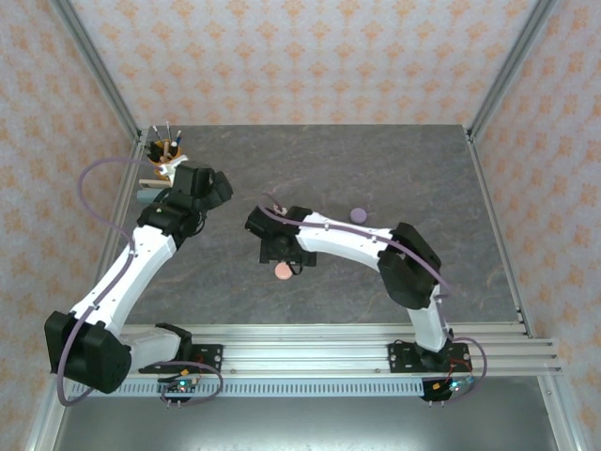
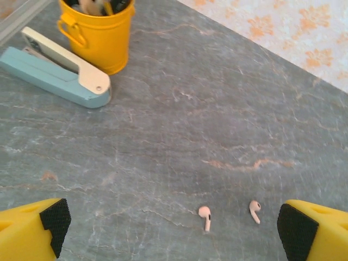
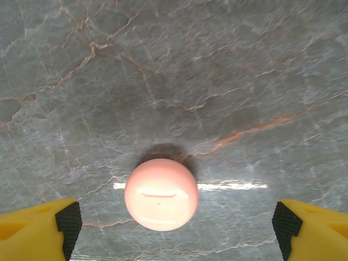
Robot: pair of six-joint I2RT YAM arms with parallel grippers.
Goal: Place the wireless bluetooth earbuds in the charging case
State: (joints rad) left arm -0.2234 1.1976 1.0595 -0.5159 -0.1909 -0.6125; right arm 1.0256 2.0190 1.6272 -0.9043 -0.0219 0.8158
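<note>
Two pale pink earbuds [image 2: 205,217] lie on the grey stone-patterned table [image 2: 217,109] at its far left part, low between the fingers [image 2: 304,234] of the left gripper [image 2: 175,228]; that gripper is spread wide and touches neither of them; in its wrist view the pair sits closer to the right-hand finger than to the left-hand one. The earbuds lie apart from each other, side by side; each has a small rounded head and a short stem, and the left-hand one shows a dark mark along its stem. Beyond them in that view stand a yellow cup [image 2: 100,32] and, just beside it, a pale blue and white stapler [image 2: 54,70].

The right gripper [image 3: 176,232] is over the middle of the table with its fingers wide apart; the pink charging case [image 3: 161,194] lies between them, closer to the left-hand finger, with clear table on both sides; it is round, smooth and glossy, with a short pale line across its top, and appears shut. From above, a purple case [image 1: 358,214] lies farther back and to the right of the pink one, well apart from it.
</note>
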